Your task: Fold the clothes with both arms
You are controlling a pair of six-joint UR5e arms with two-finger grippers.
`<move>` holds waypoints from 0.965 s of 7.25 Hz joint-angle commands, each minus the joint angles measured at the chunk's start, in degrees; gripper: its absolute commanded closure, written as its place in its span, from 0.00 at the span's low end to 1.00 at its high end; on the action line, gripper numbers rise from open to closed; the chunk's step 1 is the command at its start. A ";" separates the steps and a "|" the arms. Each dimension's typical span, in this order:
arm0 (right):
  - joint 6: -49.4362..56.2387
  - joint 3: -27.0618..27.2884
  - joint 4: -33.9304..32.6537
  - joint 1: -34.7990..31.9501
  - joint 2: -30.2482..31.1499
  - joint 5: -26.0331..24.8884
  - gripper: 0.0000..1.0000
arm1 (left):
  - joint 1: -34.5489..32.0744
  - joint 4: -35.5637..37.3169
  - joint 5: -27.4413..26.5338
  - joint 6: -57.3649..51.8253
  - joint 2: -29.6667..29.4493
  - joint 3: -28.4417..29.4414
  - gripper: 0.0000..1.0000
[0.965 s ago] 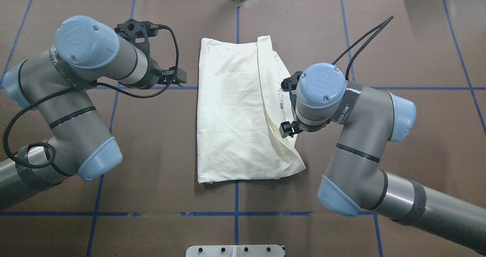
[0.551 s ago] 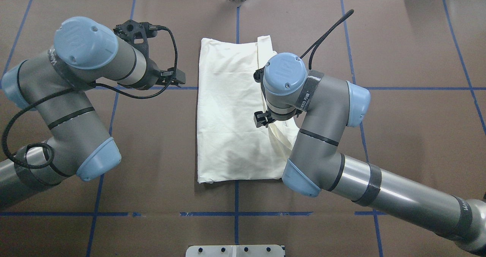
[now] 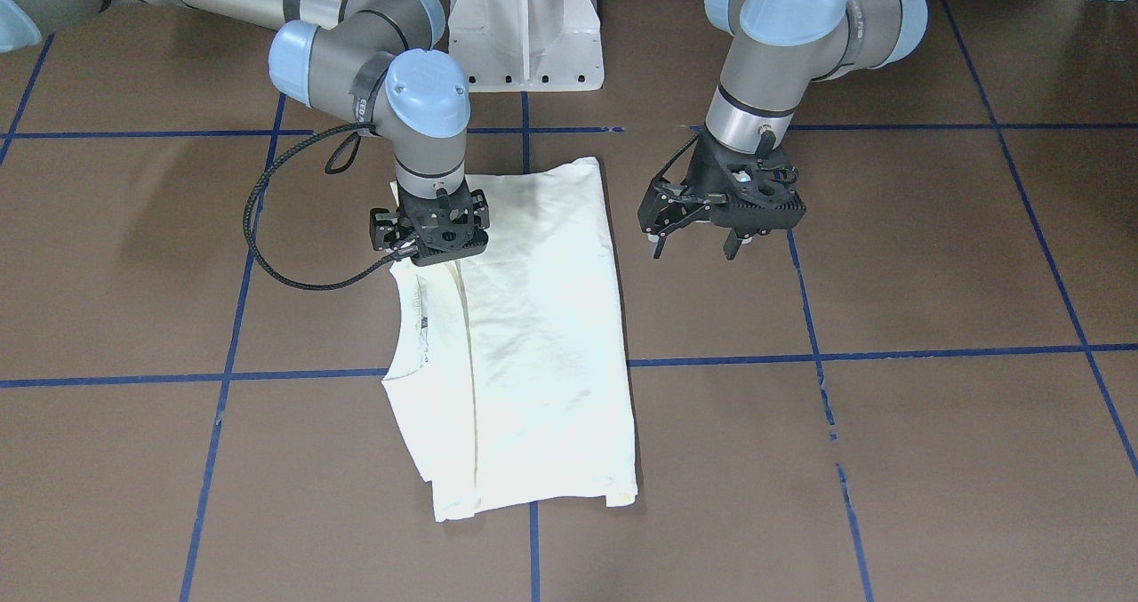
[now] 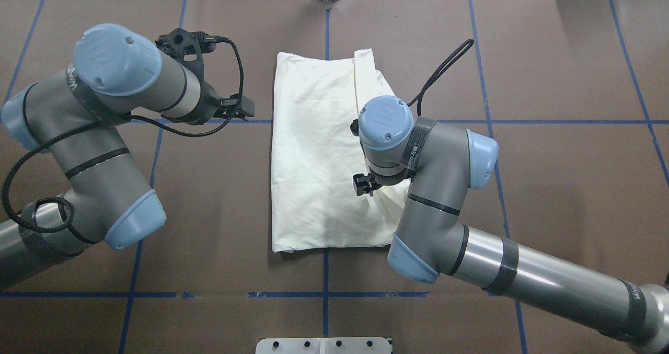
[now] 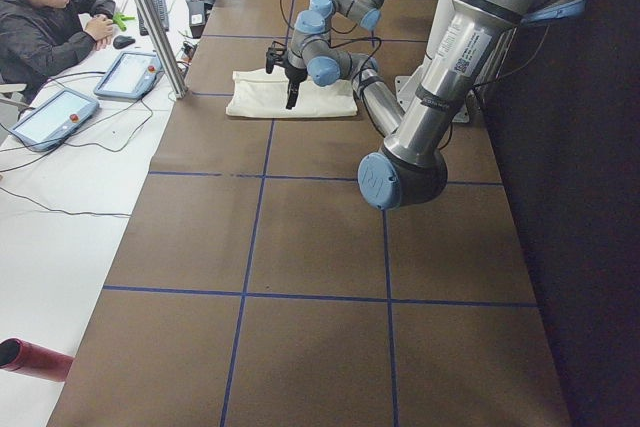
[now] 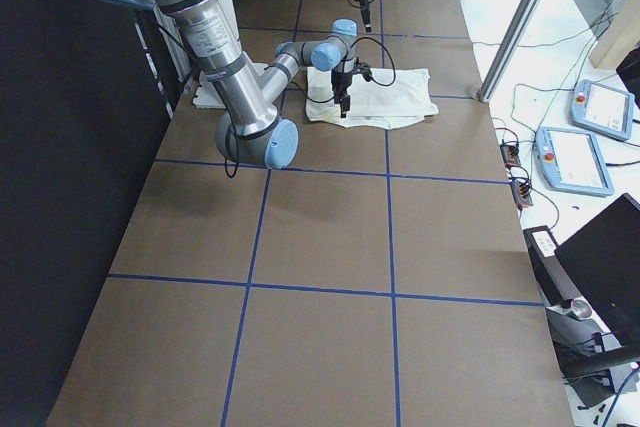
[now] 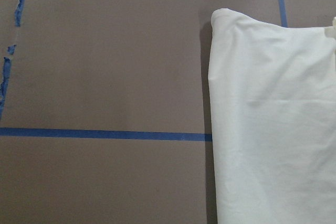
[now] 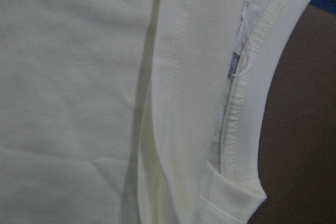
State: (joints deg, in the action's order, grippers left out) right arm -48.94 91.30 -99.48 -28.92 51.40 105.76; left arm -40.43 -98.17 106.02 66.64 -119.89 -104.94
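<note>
The cream shirt (image 4: 313,155) lies folded into a long rectangle, plain side up, print hidden. A narrow flap and the collar (image 3: 418,317) lie along its right side. My right gripper (image 3: 436,260) points straight down on the shirt's right part, at the flap edge near the robot's end. Its fingers are hidden under its body, so I cannot tell whether it is open or shut. The right wrist view shows the cloth, the collar seam (image 8: 236,114) and some of the table. My left gripper (image 3: 692,251) hangs open and empty above the table, just left of the shirt (image 7: 273,119).
The white pedestal (image 3: 524,33) stands at the robot's side of the table. A black cable loop (image 3: 267,228) trails off the right wrist over the table. An operator (image 5: 45,17) sits at the far table edge by two tablets.
My right arm swung left from the shirt's right edge to above its right part, then came slightly toward the robot. The left arm barely moved. The shirt lies as before.
</note>
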 commanded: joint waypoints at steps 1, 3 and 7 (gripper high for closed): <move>-0.19 -0.06 -1.24 0.00 0.37 0.41 0.00 | 0.00 -0.01 0.07 0.24 -0.25 0.00 0.00; -0.19 -1.02 -1.24 -0.26 0.90 0.42 0.00 | 0.00 -0.01 0.07 0.42 -0.52 -0.09 0.00; 1.82 -0.51 -0.98 -5.26 5.53 1.47 0.00 | 0.09 -0.09 0.76 0.60 -0.69 0.00 0.00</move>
State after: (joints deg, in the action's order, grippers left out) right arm -48.27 90.40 -100.66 -32.65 54.48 106.88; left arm -40.34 -98.19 106.33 67.17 -120.57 -104.95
